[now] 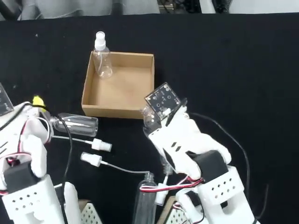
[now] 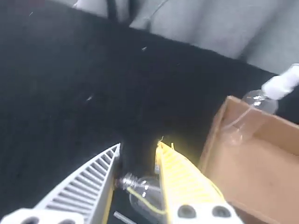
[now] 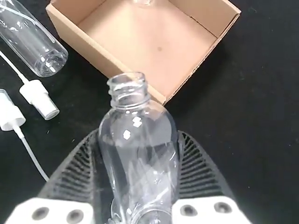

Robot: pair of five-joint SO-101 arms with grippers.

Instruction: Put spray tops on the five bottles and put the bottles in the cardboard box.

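Right gripper point(image 3: 139, 140) clenched on an uncapped clear bottle point(image 3: 138, 175), whose long axis runs in line with the fingers; its open neck point(image 3: 127, 88) points at the near corner of the cardboard box point(image 1: 112, 111). In the high view the held bottle sits at centre frame, just off the box's lower right corner. Two loose spray tops point(image 1: 101, 145) point(image 1: 91, 159) lie to its lower left, between the arms, dip tubes trailing. Left gripper point(image 2: 138, 147), jaws apart, is in the air well above a second uncapped bottle point(image 1: 78, 125) lying on its side just below the box's lower left corner. One capped bottle point(image 1: 102, 60) stands in the box's upper left corner; another open bottle point(image 1: 145, 203) is at bottom centre. The tops appear nearer the left arm, so capping probably falls to it.
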